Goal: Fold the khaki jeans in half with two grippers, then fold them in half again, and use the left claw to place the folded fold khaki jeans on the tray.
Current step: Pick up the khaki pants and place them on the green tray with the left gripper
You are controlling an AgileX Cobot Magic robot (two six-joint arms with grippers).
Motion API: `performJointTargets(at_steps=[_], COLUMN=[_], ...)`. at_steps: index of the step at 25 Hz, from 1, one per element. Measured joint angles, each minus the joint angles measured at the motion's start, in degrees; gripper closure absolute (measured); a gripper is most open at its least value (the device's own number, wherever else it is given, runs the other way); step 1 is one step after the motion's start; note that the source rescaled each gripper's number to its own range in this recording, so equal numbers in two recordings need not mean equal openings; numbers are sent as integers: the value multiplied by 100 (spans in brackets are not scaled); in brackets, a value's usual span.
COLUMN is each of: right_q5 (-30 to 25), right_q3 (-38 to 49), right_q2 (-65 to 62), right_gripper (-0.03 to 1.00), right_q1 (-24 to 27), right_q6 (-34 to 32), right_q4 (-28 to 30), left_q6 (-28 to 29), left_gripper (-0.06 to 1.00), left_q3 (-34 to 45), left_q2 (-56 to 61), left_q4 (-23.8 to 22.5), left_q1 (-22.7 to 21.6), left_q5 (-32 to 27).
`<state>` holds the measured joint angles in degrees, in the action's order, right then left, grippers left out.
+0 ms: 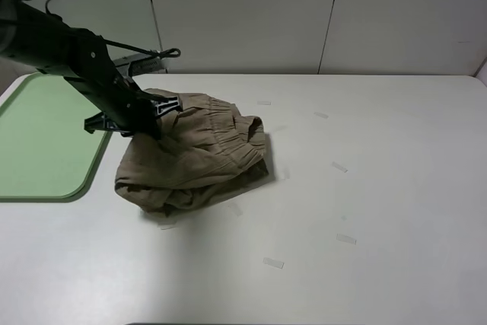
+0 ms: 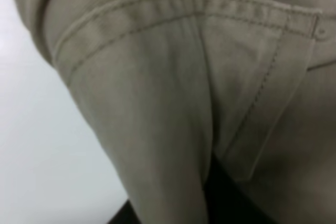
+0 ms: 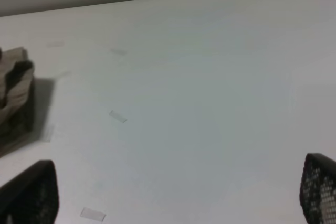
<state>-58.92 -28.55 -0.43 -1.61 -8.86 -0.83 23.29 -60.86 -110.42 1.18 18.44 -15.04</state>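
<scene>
Beside the tray (image 1: 46, 142), left gripper (image 1: 152, 123) clamps folded khaki jeans (image 1: 198, 157).

Folded khaki jeans (image 1: 199, 157) bunched on table just beside mint-green tray (image 1: 42, 142).

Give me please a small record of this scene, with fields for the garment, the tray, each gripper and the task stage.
garment: khaki jeans, folded into a bundle on the white table
tray: green tray, left of the bundle, nothing on it
left gripper: left gripper at the bundle's upper left edge, shut on the fabric
right gripper: right gripper open over bare table, holding nothing
task stage: folds done, jeans not yet on the tray
</scene>
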Motion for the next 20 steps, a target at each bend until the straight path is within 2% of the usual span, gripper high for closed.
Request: performJointTargets(at_steps=[10,15,20], right_q5=[0,0,0], right_q3=[0,0,0], right_q2=[0,0,0], right_gripper=[-3,-3,-3], right_q1=[0,0,0], right_q6=[0,0,0], right_q4=[0,0,0], left_q6=[-105,-514,-1034], left_gripper=[88,88,88], left_q3=[0,0,0], left_q2=[538,613,614], left_q4=[-791,-835,-848], left_q1=[-629,-1158,-1863], left_q5=[-893,-1211,-1130])
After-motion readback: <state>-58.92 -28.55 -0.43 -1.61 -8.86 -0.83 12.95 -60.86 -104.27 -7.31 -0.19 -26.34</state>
